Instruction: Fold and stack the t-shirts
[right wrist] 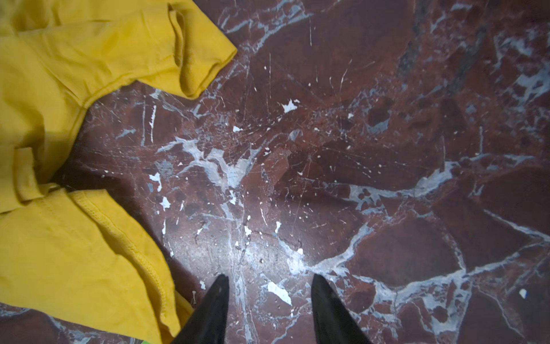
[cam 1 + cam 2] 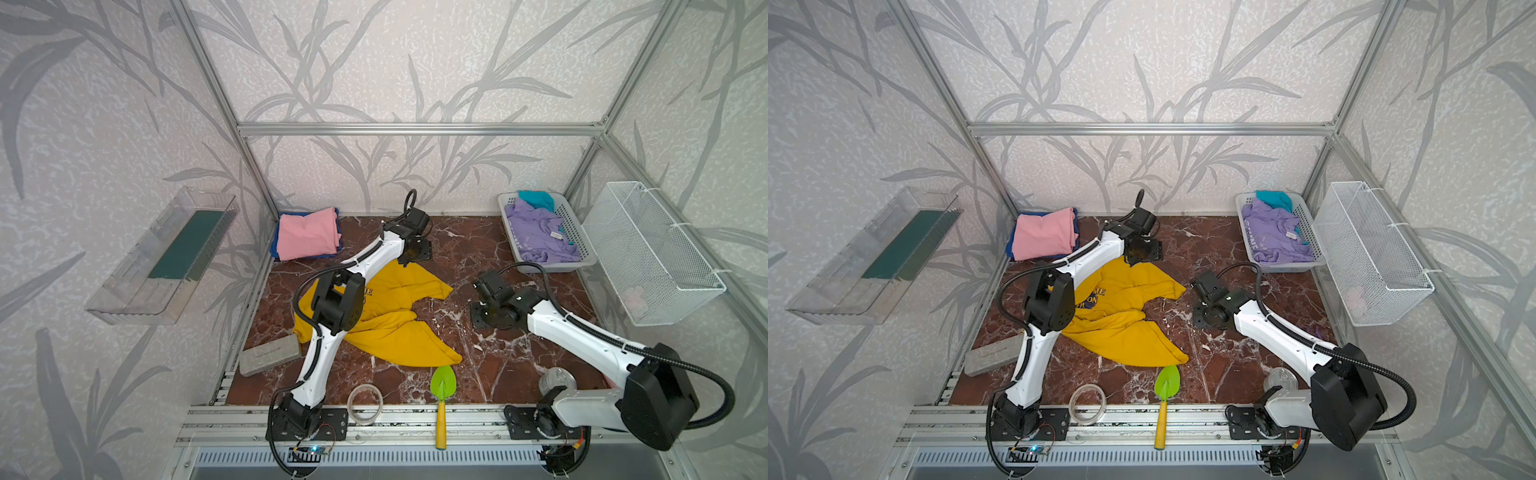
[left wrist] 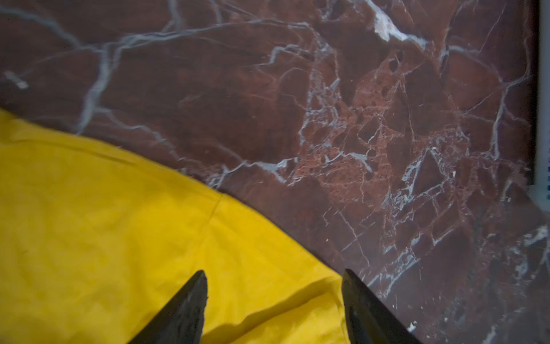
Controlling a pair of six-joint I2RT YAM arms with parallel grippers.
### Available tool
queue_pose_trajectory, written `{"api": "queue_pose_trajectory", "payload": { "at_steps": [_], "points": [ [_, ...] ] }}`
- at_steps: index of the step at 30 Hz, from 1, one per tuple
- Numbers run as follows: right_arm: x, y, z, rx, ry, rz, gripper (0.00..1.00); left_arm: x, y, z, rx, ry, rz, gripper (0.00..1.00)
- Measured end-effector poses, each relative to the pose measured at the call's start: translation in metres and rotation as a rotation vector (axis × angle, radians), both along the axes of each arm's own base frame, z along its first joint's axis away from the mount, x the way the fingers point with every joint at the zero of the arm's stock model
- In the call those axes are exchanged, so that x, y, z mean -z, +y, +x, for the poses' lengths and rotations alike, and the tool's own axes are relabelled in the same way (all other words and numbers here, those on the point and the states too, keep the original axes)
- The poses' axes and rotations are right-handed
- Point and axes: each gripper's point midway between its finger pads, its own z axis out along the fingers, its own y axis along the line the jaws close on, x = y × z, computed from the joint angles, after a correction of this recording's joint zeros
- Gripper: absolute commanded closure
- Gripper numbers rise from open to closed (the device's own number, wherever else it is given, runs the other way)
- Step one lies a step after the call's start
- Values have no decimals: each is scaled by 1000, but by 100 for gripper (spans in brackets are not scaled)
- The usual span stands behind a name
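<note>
at the far left corner of the marble desk (image 2: 478,365) there's a small stack started: a folded pink t-shirt (image 2: 305,235) lying on a blue t-shirt (image 2: 273,249), of which only the edges peek out, so i'd call two done. next over, the left gripper (image 3: 273,277) hangs at the far edge of the mustard-yellow t-shirt (image 2: 399,340); in its wrist view the two fingers stand wide apart with yellow cloth below them and nothing pinched between, so it holds nothing. the yellow shirt is spread in the middle of the desk but rumpled, one sleeve flung toward the right and the lower part bunched into a ridge, its dark print half hidden behind the left arm, so it looks flattened in part at best and not yet folded. to its right the right gripper (image 1: 269,281) sits over bare marble just beside the shirt, fingers moderately apart and empty. at the far right corner the white perforated basket (image 2: 575,232) has a crumpled lavender t-shirt (image 2: 536,237) in it with a teal t-shirt (image 2: 538,198) at the back. so by my count, two are stacked, one is on the desk, and two wait in the basket.
</note>
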Motion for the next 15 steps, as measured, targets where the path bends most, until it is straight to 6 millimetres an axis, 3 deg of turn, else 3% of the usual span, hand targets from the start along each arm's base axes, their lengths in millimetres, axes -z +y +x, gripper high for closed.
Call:
{"api": "queue_pose_trajectory", "payload": {
  "at_steps": [5,8,12,14,15],
  "points": [
    [1,-4,0,10,3,-11,52,37,-20,-8,65,63,129,28],
    [1,-6,0,17,4,-12,50,53,-12,-18,80,106,209,24],
    [5,-8,-5,22,15,-17,47,55,4,-22,80,128,278,24],
    [5,-9,-6,26,19,-18,46,56,8,-22,82,135,298,29],
    [4,-10,-6,28,19,-16,46,57,8,-22,85,137,299,38]
  ]
}}
